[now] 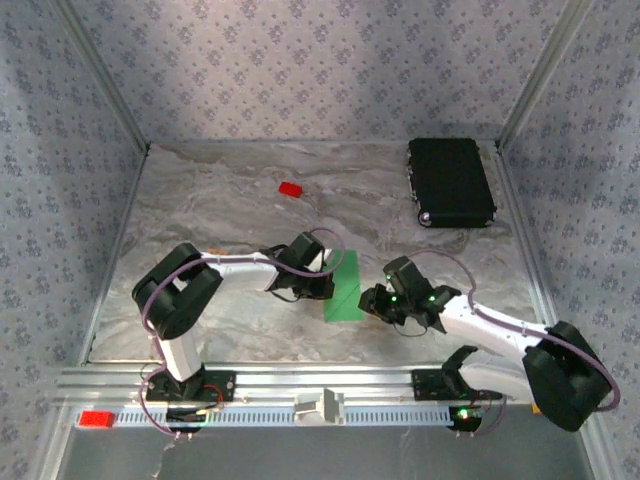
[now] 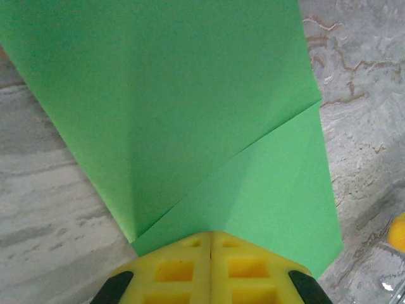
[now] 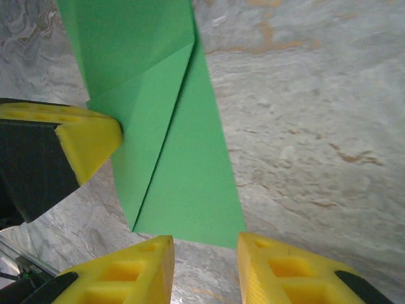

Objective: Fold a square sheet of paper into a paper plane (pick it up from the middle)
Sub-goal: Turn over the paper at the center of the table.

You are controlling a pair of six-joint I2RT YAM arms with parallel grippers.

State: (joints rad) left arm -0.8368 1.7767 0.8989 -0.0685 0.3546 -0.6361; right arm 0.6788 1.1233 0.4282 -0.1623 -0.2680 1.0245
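Top external: green paper (image 1: pixel 347 295) on marbled table (image 1: pixel 220 200), patterned walls (image 1: pixel 300 60).

WALLS: back wall (image 1: pixel 320 70), left wall (image 1: pixel 50 200), right wall (image 1: pixel 590 150), all grey-lilac wallpaper with a small repeated floral motif | FRAME: aluminium corner posts (image 1: pixel 100 75) at both back corners | SURFACE: tabletop (image 1: pixel 230 210), grey-beige marbled finish | NEAR EDGE: slotted aluminium rail (image 1: pixel 280 378) | LIGHT: soft, even, brighter high on back wall
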